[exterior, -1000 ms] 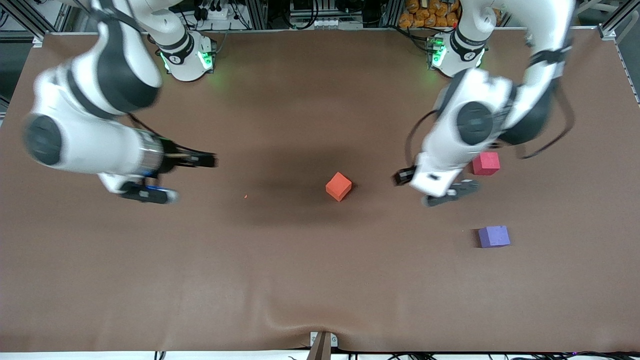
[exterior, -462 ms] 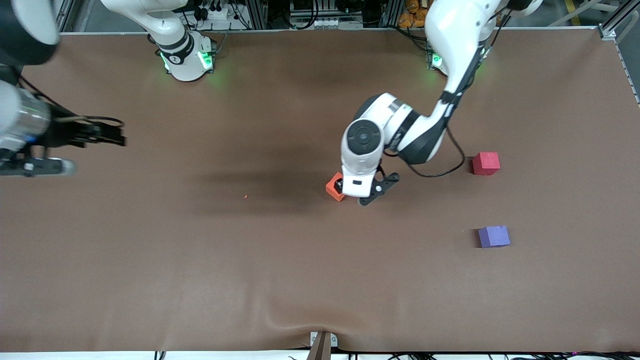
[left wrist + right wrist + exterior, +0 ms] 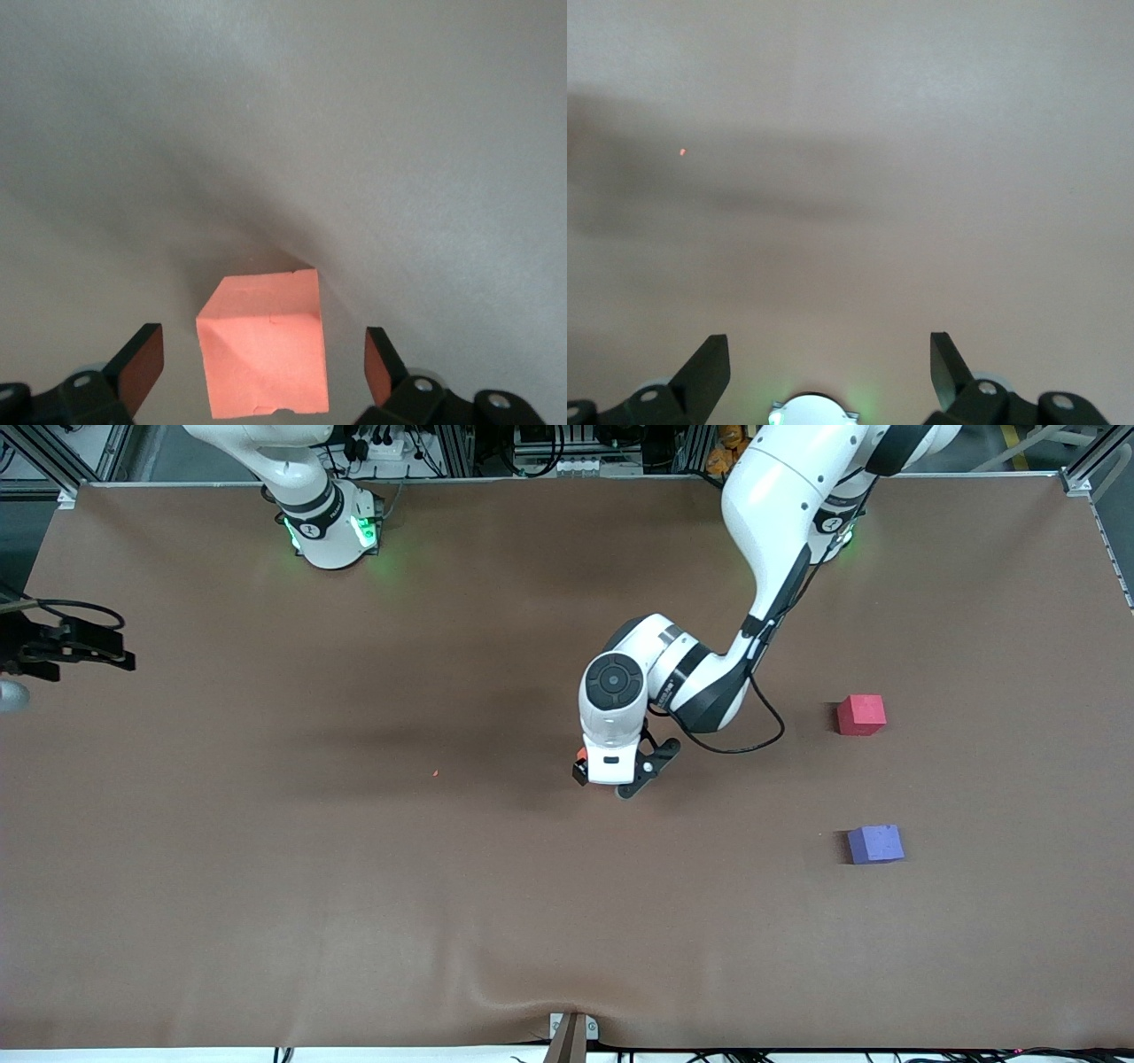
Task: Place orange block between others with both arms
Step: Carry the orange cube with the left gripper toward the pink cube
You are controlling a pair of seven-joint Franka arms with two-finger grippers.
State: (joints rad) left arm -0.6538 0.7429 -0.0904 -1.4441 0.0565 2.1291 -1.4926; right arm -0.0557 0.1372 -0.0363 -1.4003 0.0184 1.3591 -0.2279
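- My left hand is spread wide over the orange block mid-tabletop, fingers flanking it, not touching.
- Pinkish-red cube and purple-blue cube sit toward my left arm's end, well apart.
- My right hand waits, spread and holding nothing, at the tabletop edge on my right arm's end.
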